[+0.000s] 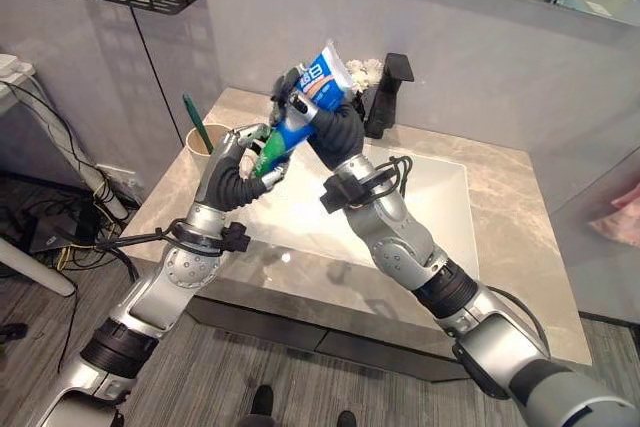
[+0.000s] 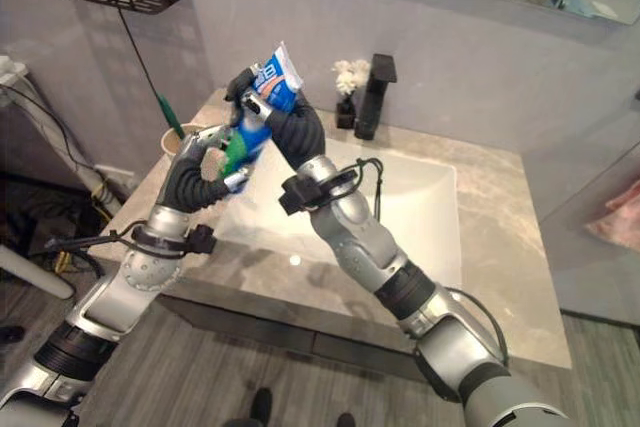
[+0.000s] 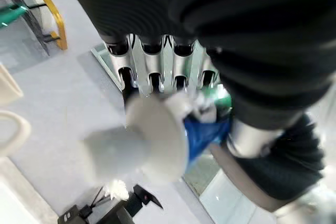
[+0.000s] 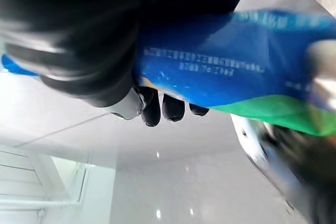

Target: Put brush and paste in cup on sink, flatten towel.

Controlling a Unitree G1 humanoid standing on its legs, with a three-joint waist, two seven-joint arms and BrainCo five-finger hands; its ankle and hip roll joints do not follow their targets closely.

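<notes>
My left robot hand (image 1: 238, 155) and right robot hand (image 1: 322, 115) look alike. Each has silver fingers ending in dark tips, and the thumb side and palm are wrapped in a dark ribbed cover like a black bellows. Behind each cover a black bracket clamps round the wrist. My left forearm (image 1: 175, 272) and right forearm (image 1: 395, 237) are smooth silver-grey shells, rounded at the joints. Near the front edge of the grey marbled stone bench (image 1: 520, 247), a black ribbed band rings each arm, with silver-grey shell again beyond it.
</notes>
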